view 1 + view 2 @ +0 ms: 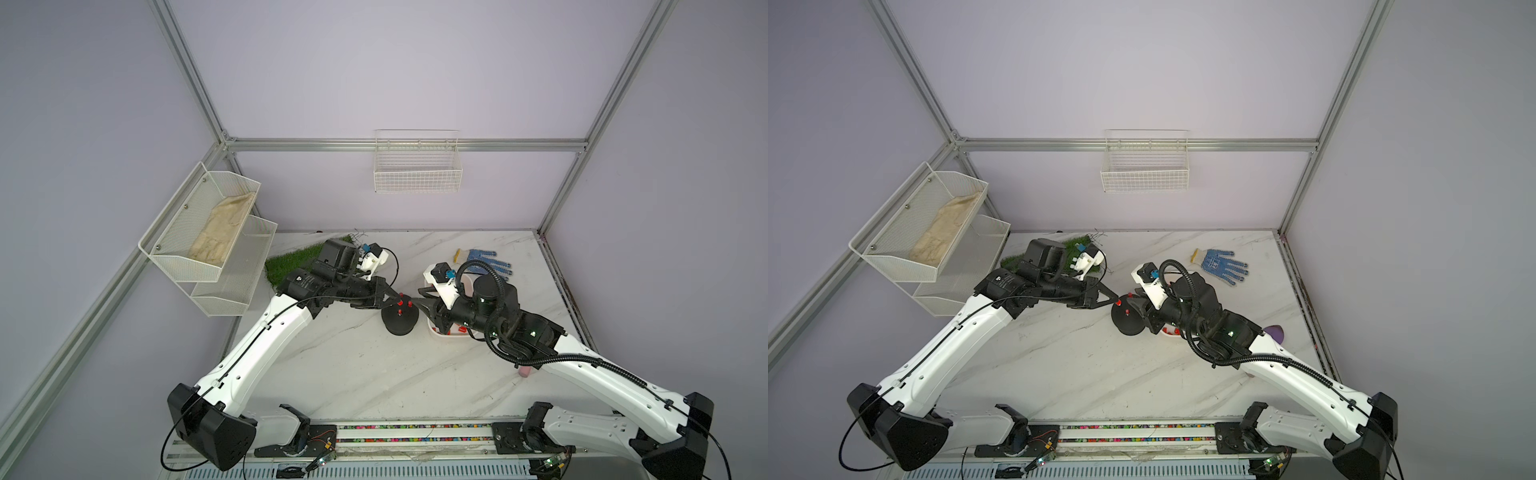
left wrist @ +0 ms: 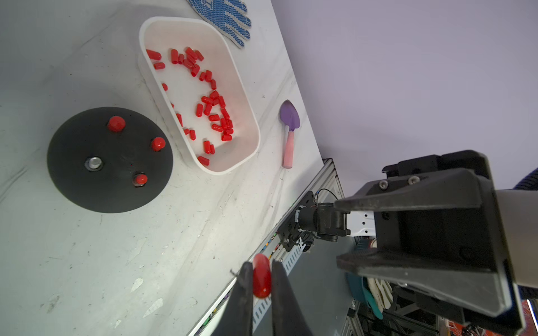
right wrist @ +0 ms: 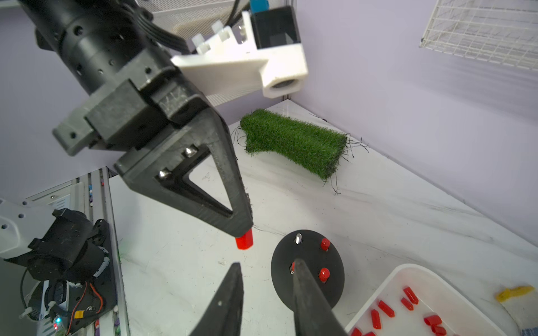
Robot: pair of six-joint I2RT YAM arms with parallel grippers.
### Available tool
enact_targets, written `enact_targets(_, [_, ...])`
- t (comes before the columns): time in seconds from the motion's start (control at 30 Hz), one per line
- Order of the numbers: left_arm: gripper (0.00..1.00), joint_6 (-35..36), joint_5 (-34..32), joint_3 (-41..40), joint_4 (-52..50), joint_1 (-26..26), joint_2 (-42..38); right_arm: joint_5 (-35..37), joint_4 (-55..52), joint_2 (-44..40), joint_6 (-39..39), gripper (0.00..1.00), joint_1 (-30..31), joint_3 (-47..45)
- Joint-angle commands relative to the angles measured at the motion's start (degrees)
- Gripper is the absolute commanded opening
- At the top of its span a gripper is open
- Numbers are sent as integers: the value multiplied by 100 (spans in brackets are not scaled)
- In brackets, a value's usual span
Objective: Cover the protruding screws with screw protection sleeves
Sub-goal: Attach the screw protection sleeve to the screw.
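On the base (image 2: 87, 192), one screw (image 2: 93, 163) stands bare and three wear red sleeves (image 2: 116, 123), one half hidden by my right finger (image 3: 310, 296). My left gripper (image 2: 261, 263) pinches another sleeve (image 2: 261, 279) beside it. My right gripper (image 3: 267, 263) gapes empty, and its arm hides most of the tray (image 1: 436, 336) from above.

Red sleeves (image 2: 214, 117), black base (image 2: 87, 189), white tray (image 2: 235, 75), blue-dotted glove (image 2: 227, 17), purple-pink trowel (image 2: 289, 116), green turf (image 3: 294, 142), grey-veined marble table (image 1: 374, 365).

A robotics lab test cell — aluminium frame (image 1: 407, 144), plain lilac walls (image 1: 415, 62), marble-look tabletop (image 1: 353, 374), two robot arms (image 1: 257, 345) mounted on a rail (image 1: 415, 434).
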Motion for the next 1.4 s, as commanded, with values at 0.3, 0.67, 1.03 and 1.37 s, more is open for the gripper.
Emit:
enact_targets(0.3, [13, 323, -1902, 87, -224, 43, 399, 286, 169, 233, 439, 32, -192, -429])
enact_targets(0.67, [13, 257, -2440, 93, -63, 28, 1303, 313, 328, 142, 598, 32, -288, -816])
enact_targets(1.03, [13, 105, -2345, -2, 274, 13, 1445, -185, 367, 225, 769, 32, -360, -874])
enact_targets(1.37, [13, 22, -2266, 101, 436, -77, 1751, -275, 376, 200, 766, 32, -359, -893])
